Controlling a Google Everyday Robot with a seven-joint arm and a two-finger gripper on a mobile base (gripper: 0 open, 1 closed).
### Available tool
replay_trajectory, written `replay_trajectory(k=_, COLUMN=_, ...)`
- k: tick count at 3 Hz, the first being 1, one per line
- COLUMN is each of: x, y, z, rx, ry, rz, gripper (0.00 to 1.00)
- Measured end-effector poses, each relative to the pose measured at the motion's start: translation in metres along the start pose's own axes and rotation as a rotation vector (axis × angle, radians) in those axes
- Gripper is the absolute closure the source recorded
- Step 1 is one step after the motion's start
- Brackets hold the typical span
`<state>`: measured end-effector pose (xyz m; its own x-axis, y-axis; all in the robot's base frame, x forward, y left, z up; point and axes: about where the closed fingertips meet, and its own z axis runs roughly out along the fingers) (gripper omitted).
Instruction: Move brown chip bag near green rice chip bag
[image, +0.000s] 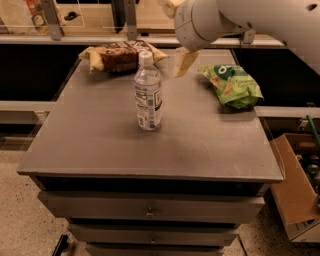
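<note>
brown bag (122, 54) lies at table's (100, 145) far left edge, long axis left-right; bottle (148, 92) upright mid-table, just in front of it; gripper (184, 62) hangs over far middle, so brown bag is to its left, apart; open or closed: cannot tell; green bag (232, 84) far right; floor box (295, 195) open, contents unclear

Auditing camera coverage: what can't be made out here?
All in the camera view:
Hand, above the table's far edge between the bags: upper part hidden by the white arm.
Brown chip bag: partly covered by the water bottle's cap; print too small.
Green rice chip bag: print too small.
Cardboard box: cut off by the right edge.
</note>
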<state>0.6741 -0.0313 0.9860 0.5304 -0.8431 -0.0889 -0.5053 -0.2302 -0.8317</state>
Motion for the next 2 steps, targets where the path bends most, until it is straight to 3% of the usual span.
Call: replay_trajectory(k=2, x=0.001, y=-0.001, z=0.050, rx=0.058, ry=0.057, rz=-0.018, gripper=0.00)
